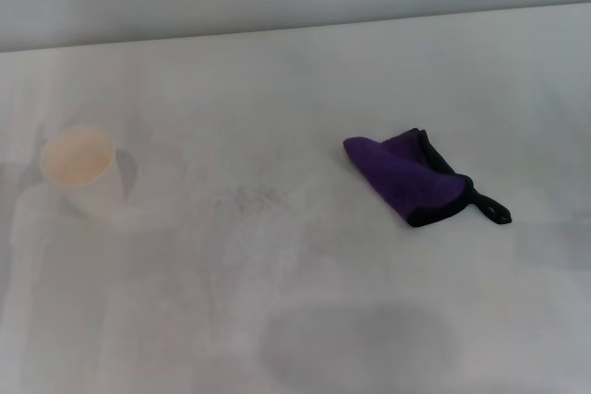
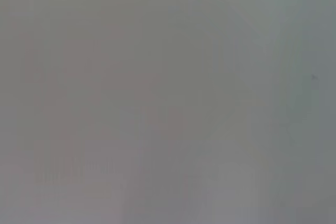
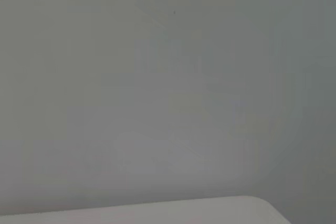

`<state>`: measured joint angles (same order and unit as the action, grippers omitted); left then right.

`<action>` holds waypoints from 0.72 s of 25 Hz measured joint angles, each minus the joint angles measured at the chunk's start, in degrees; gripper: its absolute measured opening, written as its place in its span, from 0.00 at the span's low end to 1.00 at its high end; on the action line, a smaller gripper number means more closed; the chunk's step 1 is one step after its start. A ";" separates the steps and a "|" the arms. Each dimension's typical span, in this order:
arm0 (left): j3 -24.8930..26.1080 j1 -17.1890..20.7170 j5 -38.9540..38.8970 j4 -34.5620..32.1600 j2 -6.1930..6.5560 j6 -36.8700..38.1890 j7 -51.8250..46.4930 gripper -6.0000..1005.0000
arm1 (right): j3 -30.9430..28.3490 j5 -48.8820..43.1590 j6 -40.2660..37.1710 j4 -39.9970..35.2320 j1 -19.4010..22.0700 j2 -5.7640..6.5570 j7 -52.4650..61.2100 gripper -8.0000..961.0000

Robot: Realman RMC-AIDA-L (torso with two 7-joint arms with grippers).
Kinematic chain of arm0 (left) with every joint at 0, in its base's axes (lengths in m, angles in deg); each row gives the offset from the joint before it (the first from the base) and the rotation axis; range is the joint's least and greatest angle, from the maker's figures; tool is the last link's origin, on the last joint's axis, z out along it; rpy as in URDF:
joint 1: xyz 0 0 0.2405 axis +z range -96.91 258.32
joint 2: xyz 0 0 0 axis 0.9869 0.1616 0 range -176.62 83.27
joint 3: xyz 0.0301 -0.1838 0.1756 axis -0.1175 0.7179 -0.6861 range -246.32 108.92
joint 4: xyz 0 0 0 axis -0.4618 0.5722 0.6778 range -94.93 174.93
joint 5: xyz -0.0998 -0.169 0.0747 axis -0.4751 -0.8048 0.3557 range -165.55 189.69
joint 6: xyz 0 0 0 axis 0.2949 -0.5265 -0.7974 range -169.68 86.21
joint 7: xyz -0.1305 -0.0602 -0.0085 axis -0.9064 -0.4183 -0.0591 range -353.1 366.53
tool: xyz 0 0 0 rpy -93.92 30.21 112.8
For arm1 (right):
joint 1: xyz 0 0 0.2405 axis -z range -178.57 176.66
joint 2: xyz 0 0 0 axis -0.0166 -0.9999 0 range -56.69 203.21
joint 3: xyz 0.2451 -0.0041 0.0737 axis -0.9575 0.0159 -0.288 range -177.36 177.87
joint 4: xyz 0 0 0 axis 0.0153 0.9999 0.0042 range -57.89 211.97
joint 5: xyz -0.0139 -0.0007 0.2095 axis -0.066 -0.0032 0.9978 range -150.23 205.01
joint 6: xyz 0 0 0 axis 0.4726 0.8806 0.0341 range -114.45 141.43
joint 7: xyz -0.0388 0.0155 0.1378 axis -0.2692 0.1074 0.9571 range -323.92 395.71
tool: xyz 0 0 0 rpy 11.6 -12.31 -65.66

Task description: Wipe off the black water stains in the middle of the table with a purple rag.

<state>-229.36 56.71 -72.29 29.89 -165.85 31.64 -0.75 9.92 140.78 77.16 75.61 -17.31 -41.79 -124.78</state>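
The purple rag (image 1: 414,177) lies folded on the white table (image 1: 305,89), right of the middle, with black edging and a small black loop (image 1: 494,211) at its near right corner. A small faint dark stain shows in the head view. Neither gripper is in the head view. Both wrist views show mostly blank grey surface, with no fingers in them.
A paper cup (image 1: 81,169) stands upright at the table's left. A faint grey speckled smudge (image 1: 249,197) lies between the cup and the rag. A soft grey shadow (image 1: 355,343) falls on the near middle. A pale edge (image 3: 157,211) shows in the right wrist view.
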 joint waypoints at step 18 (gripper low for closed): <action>0.00 -0.83 -0.10 0.00 0.00 0.01 0.00 0.86 | -0.09 0.59 0.05 0.04 -0.40 0.00 1.11 0.91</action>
<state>-229.36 55.88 -72.39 29.89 -165.85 31.65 -0.75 9.83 141.38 77.21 75.65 -17.71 -41.79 -123.67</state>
